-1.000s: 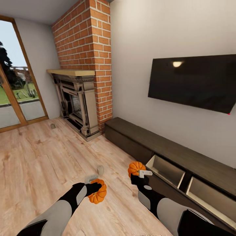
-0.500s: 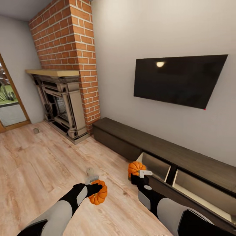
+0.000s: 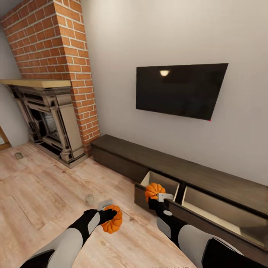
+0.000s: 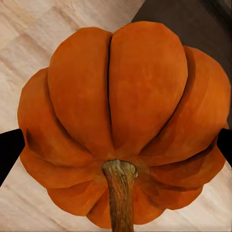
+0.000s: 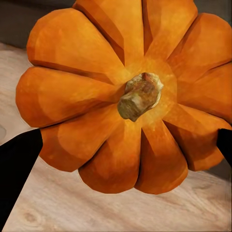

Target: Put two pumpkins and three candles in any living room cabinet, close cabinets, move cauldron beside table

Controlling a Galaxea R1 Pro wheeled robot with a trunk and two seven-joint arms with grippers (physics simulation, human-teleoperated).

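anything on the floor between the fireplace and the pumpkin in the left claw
In the head view, one candle stands on the wooden floor between the fireplace and the left claw's pumpkin; another small candle-like object is near the fireplace's front-left corner.

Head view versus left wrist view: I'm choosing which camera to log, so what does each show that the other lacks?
Head view alone: the cabinet's two open drawers, a candle on the floor, the fireplace, the TV, and the right end effector holding a second pumpkin. Left wrist view alone: the stem close up. Shared: the left pumpkin, wooden floor and part of the cabinet.
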